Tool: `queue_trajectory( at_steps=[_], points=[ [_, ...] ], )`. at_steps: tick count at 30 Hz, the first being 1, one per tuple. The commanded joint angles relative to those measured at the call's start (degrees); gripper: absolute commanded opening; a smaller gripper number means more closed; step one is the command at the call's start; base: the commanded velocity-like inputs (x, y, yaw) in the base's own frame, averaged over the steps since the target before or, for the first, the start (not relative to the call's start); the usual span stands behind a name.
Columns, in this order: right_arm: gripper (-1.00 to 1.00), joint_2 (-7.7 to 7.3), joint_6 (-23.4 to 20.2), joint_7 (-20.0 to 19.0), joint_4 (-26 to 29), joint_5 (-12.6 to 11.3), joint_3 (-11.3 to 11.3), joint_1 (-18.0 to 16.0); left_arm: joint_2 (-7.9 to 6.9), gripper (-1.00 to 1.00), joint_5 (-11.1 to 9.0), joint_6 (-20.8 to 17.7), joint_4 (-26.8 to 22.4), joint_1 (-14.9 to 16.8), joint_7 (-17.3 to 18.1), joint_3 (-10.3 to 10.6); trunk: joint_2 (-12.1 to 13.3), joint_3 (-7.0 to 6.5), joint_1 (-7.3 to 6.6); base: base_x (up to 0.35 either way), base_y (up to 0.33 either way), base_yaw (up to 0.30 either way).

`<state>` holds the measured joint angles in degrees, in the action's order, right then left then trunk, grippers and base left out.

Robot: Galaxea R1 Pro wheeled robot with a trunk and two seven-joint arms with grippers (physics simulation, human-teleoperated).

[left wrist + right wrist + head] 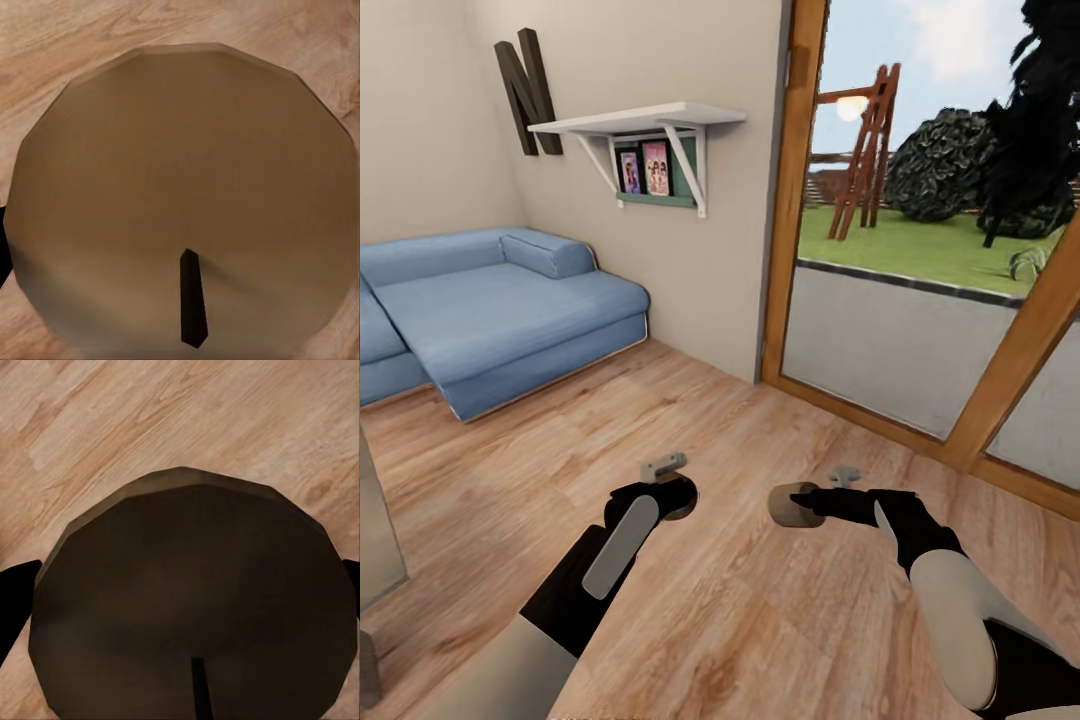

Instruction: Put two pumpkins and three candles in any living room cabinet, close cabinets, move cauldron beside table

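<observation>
While my 2 arms reach forward over the wooden floor [760, 600], each gripper is clamped on a candle. My left gripper [672, 488] holds one candle [187, 195] whose round top and dark wick [192, 296] face the left wrist camera. In the head view that candle is mostly hidden behind the wrist. My right gripper [808, 505] grips the other candle [790, 504], seen as a tan cylinder held upright just left of the black fingers; in the right wrist view its top [195, 600] looks dark. Both candles hang above bare floor, apart from each other. Beyond my left arm stands a blue sofa [500, 310] against the wall, with a white shelf [640, 122] and a letter N [528, 92] above. Ahead to the right, a wood-framed glass door [920, 280] shows a lawn outside.
</observation>
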<state>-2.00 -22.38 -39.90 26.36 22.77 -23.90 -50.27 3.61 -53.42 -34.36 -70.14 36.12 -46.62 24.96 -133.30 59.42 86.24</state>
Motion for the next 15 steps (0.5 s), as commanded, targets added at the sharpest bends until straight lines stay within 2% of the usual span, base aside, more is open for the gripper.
queue_trajectory(
  at_steps=[1,15],
  points=[
    [-1.00,0.00,0.0,0.0,0.0,-0.2,0.0,0.0,0.00,-1.00,0.2,0.0,0.0,0.0,0.0,0.0,0.0,-0.02,0.00,0.000,0.000,0.205],
    [-1.00,0.07,0.0,0.0,0.0,-0.2,0.0,0.0,-0.02,-1.00,0.2,0.0,0.0,0.0,0.2,0.0,0.0,-0.26,0.00,0.000,0.000,0.275]
  ],
)
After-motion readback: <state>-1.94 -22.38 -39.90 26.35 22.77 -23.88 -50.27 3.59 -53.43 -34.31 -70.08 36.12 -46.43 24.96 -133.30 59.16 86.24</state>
